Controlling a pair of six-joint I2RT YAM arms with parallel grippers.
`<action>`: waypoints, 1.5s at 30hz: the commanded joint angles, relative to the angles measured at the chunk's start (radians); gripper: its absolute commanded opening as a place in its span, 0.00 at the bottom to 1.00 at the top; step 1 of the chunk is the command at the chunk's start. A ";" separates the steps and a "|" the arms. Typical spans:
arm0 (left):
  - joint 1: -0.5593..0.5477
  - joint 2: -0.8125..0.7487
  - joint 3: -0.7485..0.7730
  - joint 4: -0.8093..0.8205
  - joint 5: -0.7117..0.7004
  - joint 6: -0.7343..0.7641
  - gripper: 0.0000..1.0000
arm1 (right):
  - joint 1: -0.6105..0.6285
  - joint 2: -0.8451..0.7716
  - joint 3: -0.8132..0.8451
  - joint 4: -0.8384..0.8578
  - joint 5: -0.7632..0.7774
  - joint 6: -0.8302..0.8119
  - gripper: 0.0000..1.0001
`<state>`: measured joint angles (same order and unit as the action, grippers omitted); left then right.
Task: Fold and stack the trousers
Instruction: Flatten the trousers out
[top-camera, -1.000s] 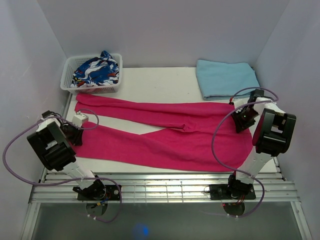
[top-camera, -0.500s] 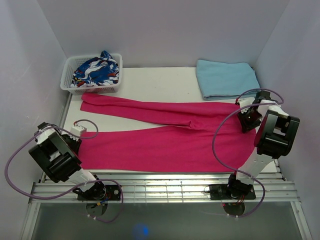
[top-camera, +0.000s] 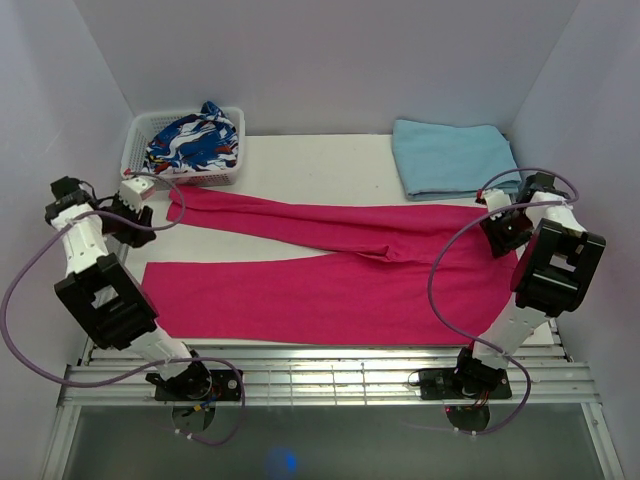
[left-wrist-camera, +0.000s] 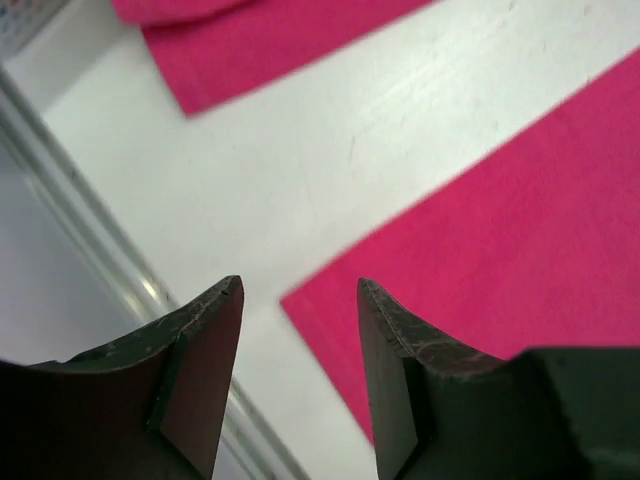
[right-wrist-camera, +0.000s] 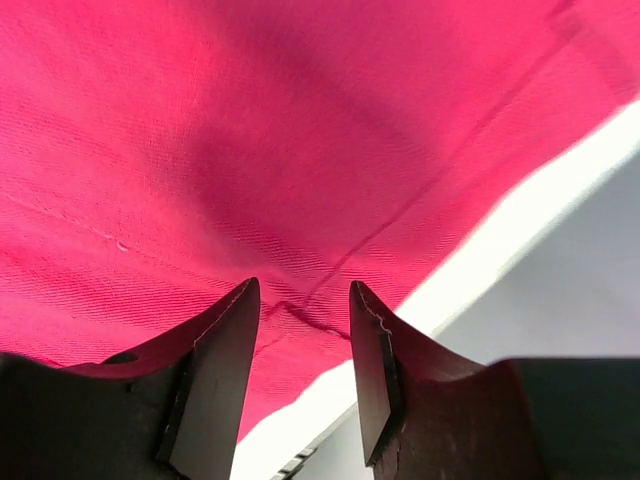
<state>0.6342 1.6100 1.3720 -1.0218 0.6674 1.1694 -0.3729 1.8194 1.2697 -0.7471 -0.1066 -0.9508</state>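
The trousers (top-camera: 330, 270) lie flat and spread on the table (top-camera: 320, 160), in front of the basket (top-camera: 135, 165). Their two legs run from the waist, which is far to the right of the basket, back toward the basket side. The hem of the far leg ends just in front of the basket. The hem of the near leg lies more to the front, well apart from the basket. Between the two legs a narrow wedge of bare table shows, and it is widest at the basket side.

The basket holds a patterned garment (top-camera: 195, 140) in blue, white and red. A light blue cloth (top-camera: 450, 155) lies folded well to the right of the basket, along the same back edge.

The left gripper (top-camera: 140, 222) hangs just in front of the basket, at its left corner. In the left wrist view the left gripper (left-wrist-camera: 300, 285) is released: its fingers (left-wrist-camera: 205, 340) stand apart and grasp nothing. Under them is bare table, with the corner of the near leg (left-wrist-camera: 520, 230) beside the right finger.

The right gripper (top-camera: 503, 233) is far to the right of the basket, over the waist end. In the right wrist view it (right-wrist-camera: 305, 285) is also released. Its fingers (right-wrist-camera: 375, 350) are apart above the pink fabric (right-wrist-camera: 250, 130), where a small crease lies near the tips.
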 joint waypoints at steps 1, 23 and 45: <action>-0.089 0.129 0.039 0.122 0.097 -0.144 0.59 | 0.003 -0.032 0.115 -0.067 -0.097 0.004 0.47; -0.211 0.447 0.038 0.339 -0.359 -0.363 0.21 | 0.051 0.118 0.034 0.074 0.132 0.101 0.43; -0.041 0.237 0.225 -0.066 -0.034 -0.010 0.47 | 0.020 -0.091 0.104 -0.079 -0.113 -0.111 0.52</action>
<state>0.5961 1.9034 1.5246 -0.9913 0.4824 1.0306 -0.3542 1.8011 1.2640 -0.7547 -0.0834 -1.0325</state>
